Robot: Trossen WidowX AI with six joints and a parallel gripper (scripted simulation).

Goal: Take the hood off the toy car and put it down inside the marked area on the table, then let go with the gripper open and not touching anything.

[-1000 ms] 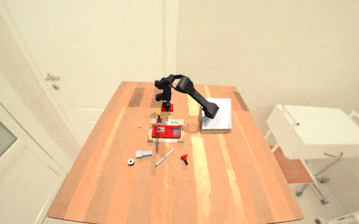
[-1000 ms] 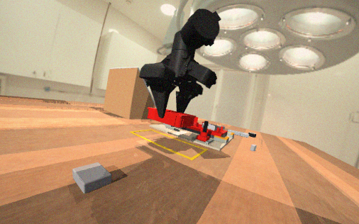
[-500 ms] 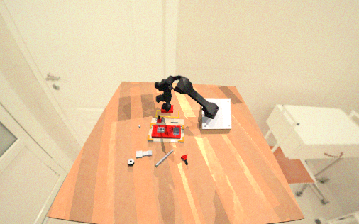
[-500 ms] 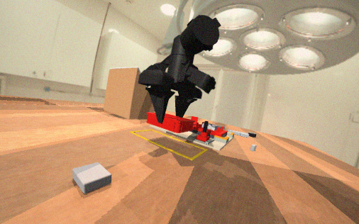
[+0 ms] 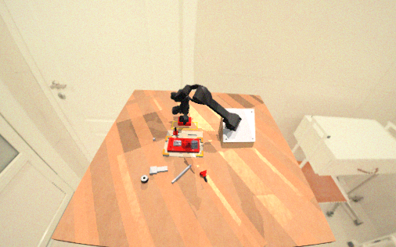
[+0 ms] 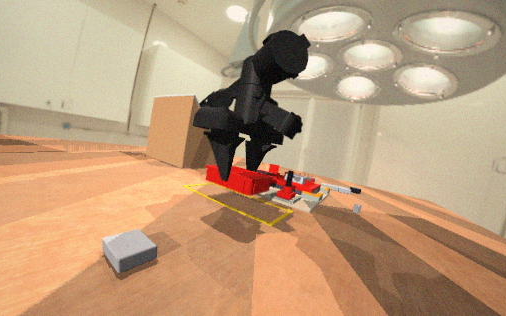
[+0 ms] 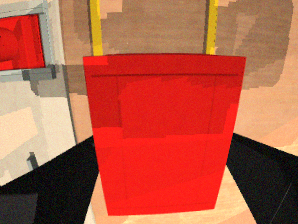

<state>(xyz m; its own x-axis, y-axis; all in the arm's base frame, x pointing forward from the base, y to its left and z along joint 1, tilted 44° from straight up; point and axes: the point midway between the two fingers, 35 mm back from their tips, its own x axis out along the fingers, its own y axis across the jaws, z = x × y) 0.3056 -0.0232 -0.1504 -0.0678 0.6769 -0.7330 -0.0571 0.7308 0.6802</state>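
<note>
The red hood point(image 5: 189, 121) point(image 6: 239, 180) point(image 7: 167, 135) is gripped by its sides in the end effector point(image 5: 185, 120) point(image 6: 239, 175) point(image 7: 161, 139), above the yellow marked area point(image 5: 171, 127) point(image 6: 228, 204) point(image 7: 211, 30), toward the table's point(image 5: 229, 219) point(image 6: 183, 280) point(image 7: 265, 30) far edge from above. It is kept level, presumably so that its underside can be set flat; downward clearance seems needed before release, with the toy car point(image 5: 183, 144) point(image 6: 298, 186) left undisturbed.
</note>
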